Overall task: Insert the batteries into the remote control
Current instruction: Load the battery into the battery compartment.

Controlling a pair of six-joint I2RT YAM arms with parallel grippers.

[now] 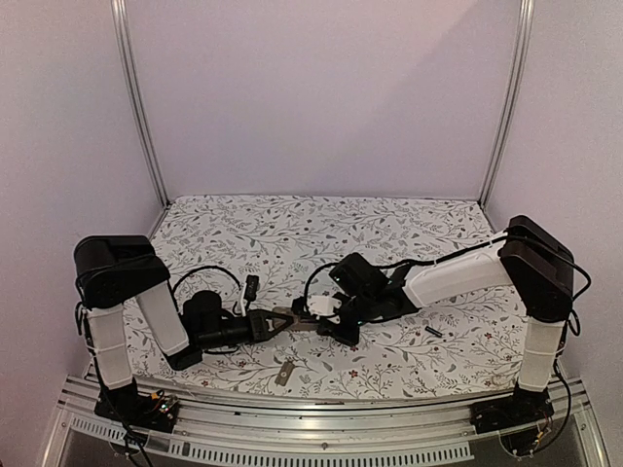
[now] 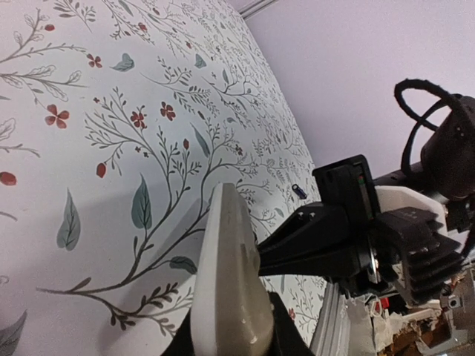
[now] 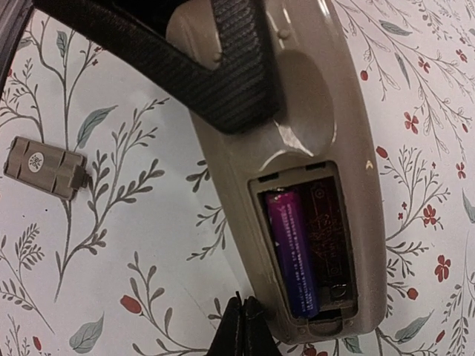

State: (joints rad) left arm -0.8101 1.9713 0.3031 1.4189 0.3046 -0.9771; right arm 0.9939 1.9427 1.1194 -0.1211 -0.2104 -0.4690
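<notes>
The left gripper [image 1: 277,321] was clenched on the remote control [image 3: 326,96] and held it over the table [image 1: 292,224], with the grey-tan underside turned to the right wrist camera. The compartment [image 3: 330,230] was open. One purple battery [image 3: 292,248] sat in one slot, and the slot beside it was empty. The second battery [image 1: 433,332] lay on the table, well apart to the right. The right gripper [image 3: 243,326] was pinched together on nothing, near the remote's end. The battery cover [image 3: 44,167] lay on the table. I judged the task about half done.

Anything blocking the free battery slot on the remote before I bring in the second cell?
Nothing visible. The remote control has its free slot bare beside the seated battery; the cover lies apart on the table.
</notes>
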